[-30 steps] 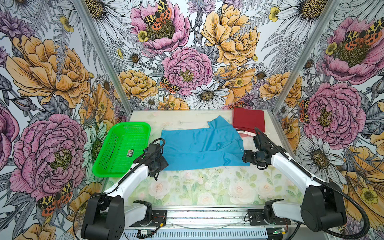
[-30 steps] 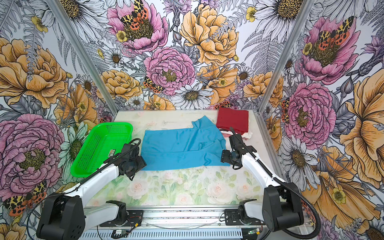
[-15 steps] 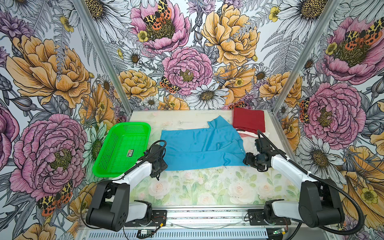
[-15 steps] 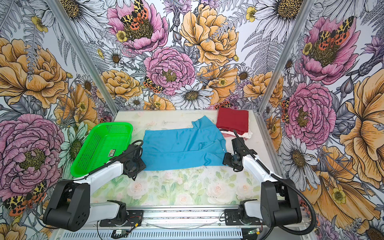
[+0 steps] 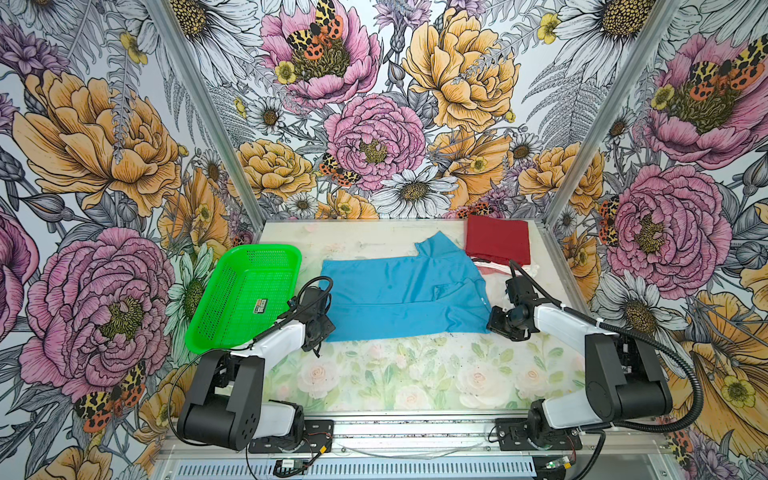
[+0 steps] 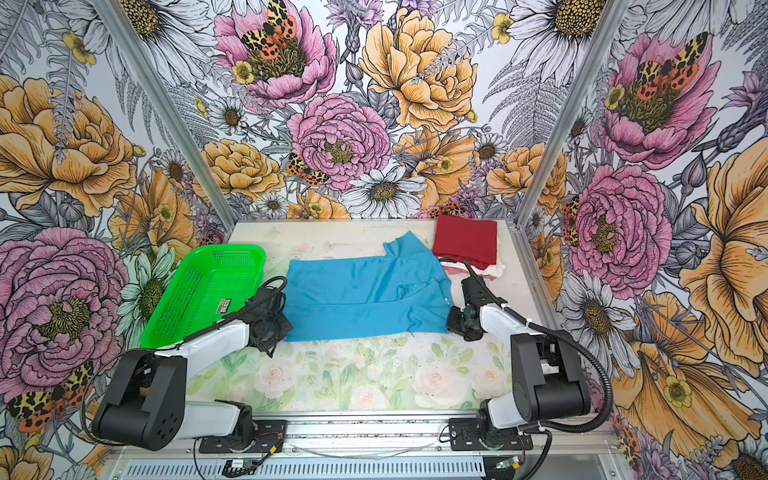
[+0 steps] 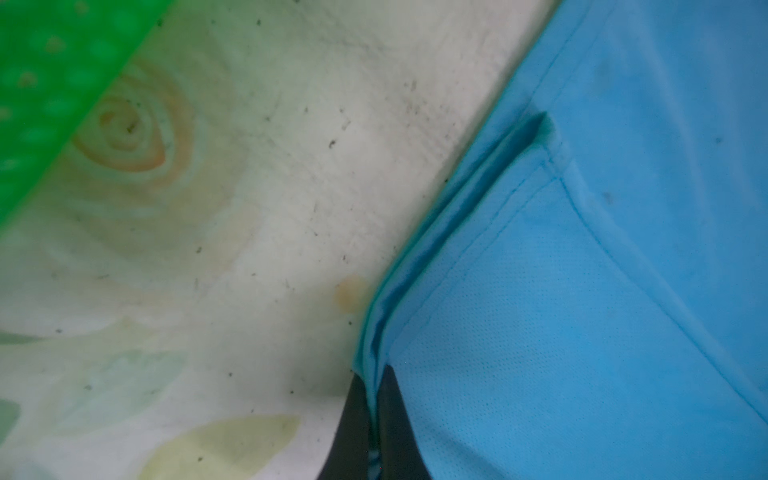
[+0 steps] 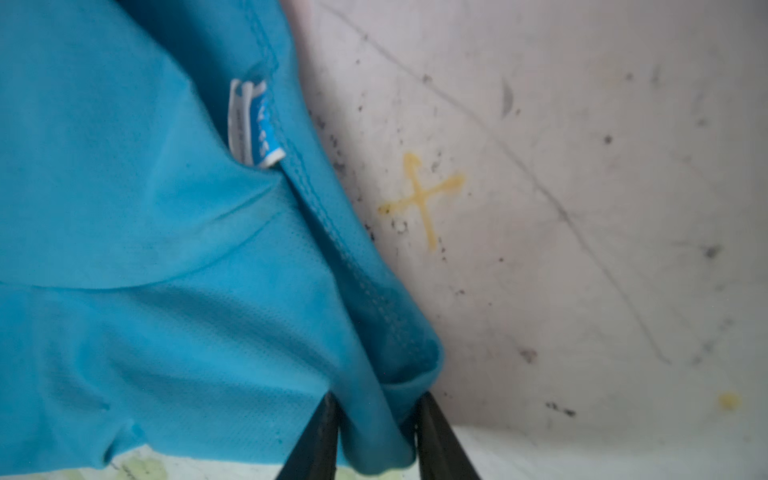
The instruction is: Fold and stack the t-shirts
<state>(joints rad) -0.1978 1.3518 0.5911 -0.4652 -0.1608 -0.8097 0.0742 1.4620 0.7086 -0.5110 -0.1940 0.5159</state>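
A green mesh basket (image 5: 237, 291) sits at the left edge of the bench (image 5: 415, 374), tilted with its far end toward the back wall

Just beside its near right corner are the left fingers (image 7: 386, 424), low at the near left corner of the sky-blue t-shirt (image 5: 399, 299). In the left wrist view they are closed tight, and only the shirt's stitched hem edge is pinched in the thin slit between them. The rest of the hem runs away from the tips along the bare bench, with a blurred strip of the basket further off

The shirt lies spread flat across the middle of the bench in both top views. Its long side runs left to right, a long crease crosses it, and one short sleeve points toward the back

At its near right corner are the right fingers (image 8: 320, 440), also low on the bench. In the right wrist view they stand a little apart, with a thick bunched fold of the blue cloth wedged between them and touching both inner faces. A small white and blue label (image 8: 253, 124) shows on the cloth beyond the tips, and a faded yellow cross (image 8: 422, 195) marks the bare bench just beside the seam

At the back right corner a dark red t-shirt (image 5: 496, 239), folded square, rests on pinkish and white cloth (image 5: 494, 268), apart from both pairs of fingers
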